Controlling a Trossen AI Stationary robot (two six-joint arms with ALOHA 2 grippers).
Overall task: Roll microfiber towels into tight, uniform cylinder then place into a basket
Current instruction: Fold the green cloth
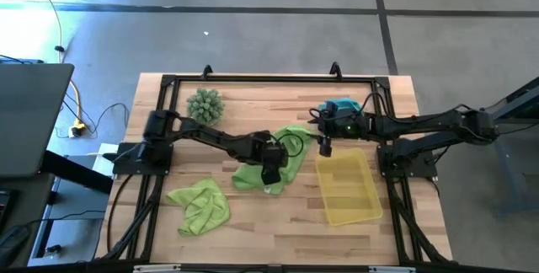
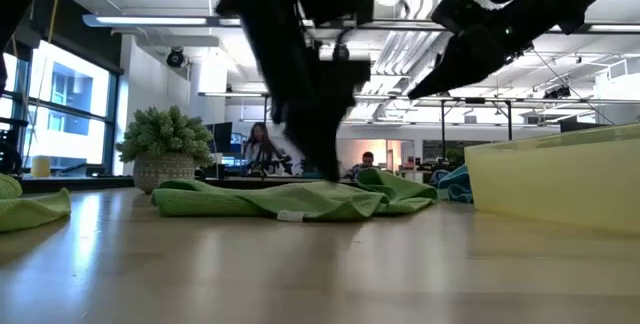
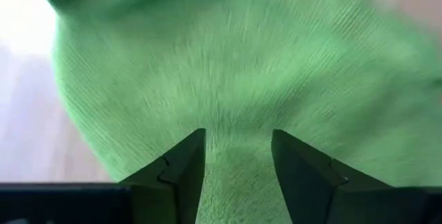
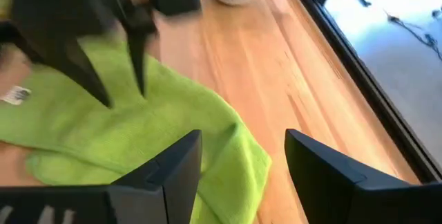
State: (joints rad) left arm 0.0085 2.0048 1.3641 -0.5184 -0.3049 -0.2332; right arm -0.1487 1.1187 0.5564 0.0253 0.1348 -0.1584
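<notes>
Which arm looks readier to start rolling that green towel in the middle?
Probably the left: its tool is just above the towel, fingers apart. The right tool hangs above its edge.

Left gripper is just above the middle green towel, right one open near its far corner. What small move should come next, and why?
Probably lower the left gripper onto the green towel: its fingers hover just above the cloth and stand apart. The towel lies crumpled, not rolled, and the basket holds nothing. The right gripper hangs open beside it.
</notes>
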